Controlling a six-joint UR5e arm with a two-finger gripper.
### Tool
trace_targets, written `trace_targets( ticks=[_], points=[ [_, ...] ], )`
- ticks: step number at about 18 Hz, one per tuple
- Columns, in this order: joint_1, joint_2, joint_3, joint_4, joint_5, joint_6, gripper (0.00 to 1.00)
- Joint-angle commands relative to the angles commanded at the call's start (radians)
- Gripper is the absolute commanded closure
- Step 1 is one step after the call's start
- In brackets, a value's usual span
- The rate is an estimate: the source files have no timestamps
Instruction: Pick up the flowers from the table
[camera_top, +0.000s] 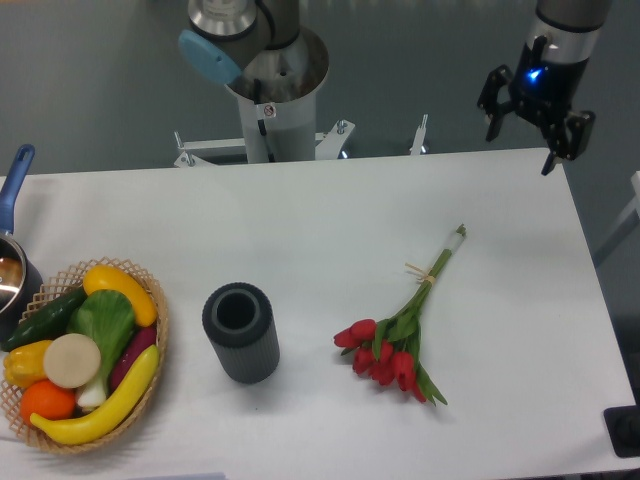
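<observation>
Clearly the claw (530, 120) hangs wide and empty above the table's (300, 230) far right corner, well apart from the flowers (400, 335) lying toward the near right. Thin stems lie flat, so a shallow descent could close on nothing.

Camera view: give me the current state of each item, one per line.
end effector: open, empty, above the table's far right corner
flowers: lying flat on the table, untouched
dark cylinder: upright, open end up
basket: full of fruit and vegetables
pot: at left edge, mostly cut off
</observation>
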Motion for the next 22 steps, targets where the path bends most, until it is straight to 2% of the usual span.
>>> trace_targets(
  ticks=[4,9,13,17,22],
  points=[
    [-0.021,-0.035,-0.017,0.024,0.000,-0.052,0.00],
    [-0.095,-0.107,-0.017,0.032,0.002,-0.250,0.00],
    [-0.136,-0.166,-0.021,0.109,-0.002,-0.344,0.00],
    [-0.176,-0.216,-0.023,0.130,-0.003,-0.402,0.00],
    [-0.221,-0.279,-0.025,0.186,-0.040,-0.448,0.00]
  ],
)
